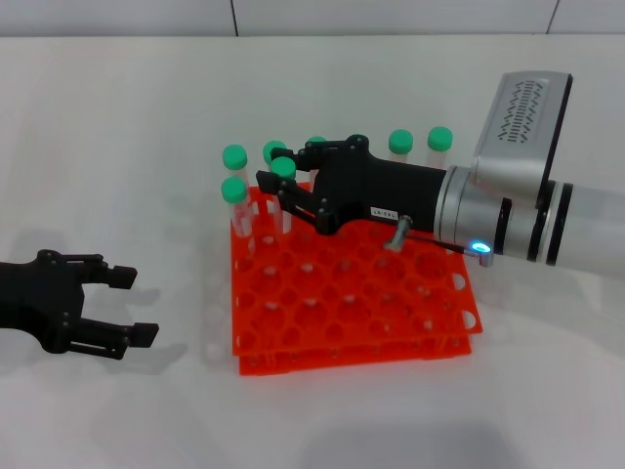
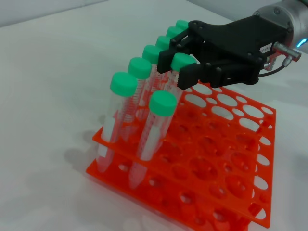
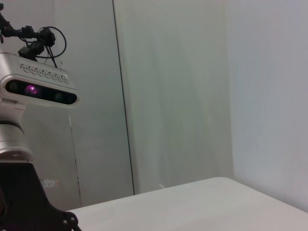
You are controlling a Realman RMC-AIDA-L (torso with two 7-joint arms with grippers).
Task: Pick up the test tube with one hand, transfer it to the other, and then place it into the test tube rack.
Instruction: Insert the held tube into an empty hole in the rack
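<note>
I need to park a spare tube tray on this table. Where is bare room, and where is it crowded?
Bare table lies in front of the test tube rack, behind the row of green-capped tubes, and at far left behind the left gripper. It is crowded at the rack's back-left corner, where the right gripper holds a test tube among standing tubes.

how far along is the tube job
Pickup and handover look done: the left gripper hangs open and empty above the table, off to the rack's left. In hand: the right gripper holds a tube over the rack, at the back-left corner among the other tubes. Left: seating it in a hole and letting go.
</note>
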